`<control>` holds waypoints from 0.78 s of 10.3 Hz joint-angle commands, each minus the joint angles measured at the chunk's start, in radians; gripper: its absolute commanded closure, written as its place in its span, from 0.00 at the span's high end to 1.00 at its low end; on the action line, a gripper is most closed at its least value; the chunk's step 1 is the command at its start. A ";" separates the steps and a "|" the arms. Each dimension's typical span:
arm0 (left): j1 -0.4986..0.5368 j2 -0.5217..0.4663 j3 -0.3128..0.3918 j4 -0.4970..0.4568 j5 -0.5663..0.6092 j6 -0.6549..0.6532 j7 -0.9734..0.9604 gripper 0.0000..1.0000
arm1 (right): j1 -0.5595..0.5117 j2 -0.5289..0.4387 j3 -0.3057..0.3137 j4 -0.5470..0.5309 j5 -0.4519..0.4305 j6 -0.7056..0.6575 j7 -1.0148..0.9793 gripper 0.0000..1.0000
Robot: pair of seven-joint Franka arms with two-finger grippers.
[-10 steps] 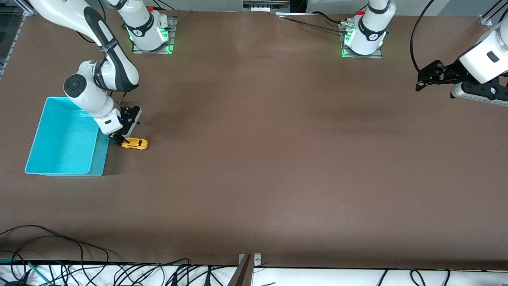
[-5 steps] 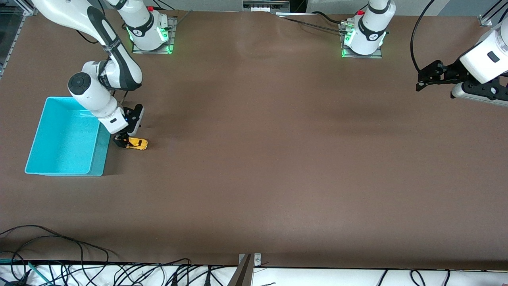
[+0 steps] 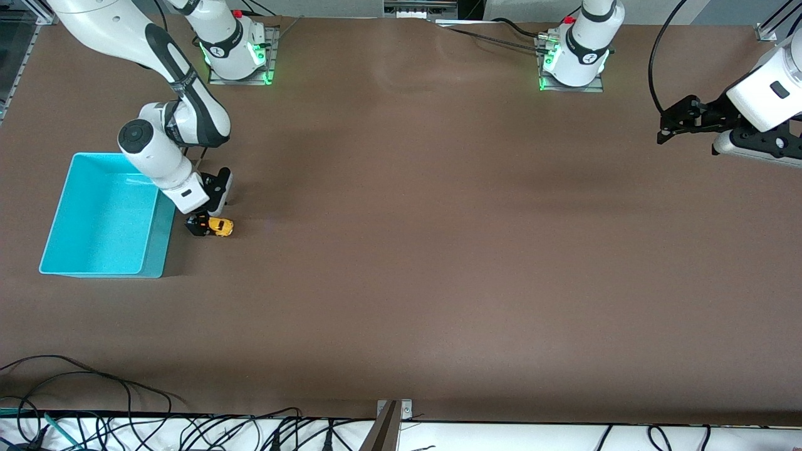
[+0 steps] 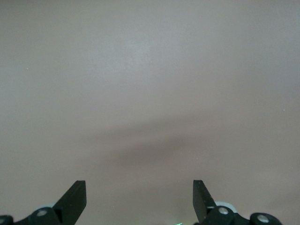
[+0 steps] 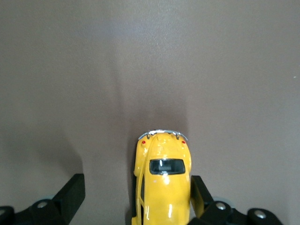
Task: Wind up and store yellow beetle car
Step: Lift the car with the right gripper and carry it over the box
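The yellow beetle car (image 3: pixel 222 227) stands on the brown table beside the turquoise bin (image 3: pixel 100 219), toward the right arm's end. My right gripper (image 3: pixel 202 224) is down at the table, open, with its fingers on either side of the car's bin-side end. In the right wrist view the car (image 5: pixel 164 187) lies between the fingers, close against one finger (image 5: pixel 199 190) and apart from the other; the gripper (image 5: pixel 136 182) is not closed on it. My left gripper (image 3: pixel 665 128) waits open and empty over the left arm's end of the table; its wrist view (image 4: pixel 139 185) shows only bare table.
The turquoise bin is open-topped and empty. Cables (image 3: pixel 125 426) run along the table edge nearest the front camera. A metal bracket (image 3: pixel 390 426) stands at the middle of that edge.
My right gripper has slid along the car away from the bin, so its fingers now cover more of the car. The car and the left arm have not moved.
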 commanded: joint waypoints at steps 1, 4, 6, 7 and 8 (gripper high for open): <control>0.005 0.016 -0.005 0.037 0.012 -0.025 -0.009 1.00 | -0.022 0.009 0.010 0.007 -0.028 0.024 -0.033 0.64; 0.003 0.016 -0.005 0.037 0.012 -0.025 -0.012 1.00 | -0.028 -0.006 0.011 0.012 -0.028 0.015 -0.065 0.00; 0.000 0.016 -0.005 0.037 0.010 -0.025 -0.014 1.00 | -0.028 -0.099 0.019 0.015 -0.026 -0.121 -0.064 0.00; 0.002 0.016 -0.005 0.037 0.010 -0.025 -0.014 1.00 | -0.028 -0.160 0.020 0.018 -0.025 -0.222 -0.064 0.00; 0.005 0.016 -0.005 0.037 0.010 -0.025 -0.012 1.00 | -0.028 -0.213 0.020 0.020 -0.025 -0.308 -0.066 0.00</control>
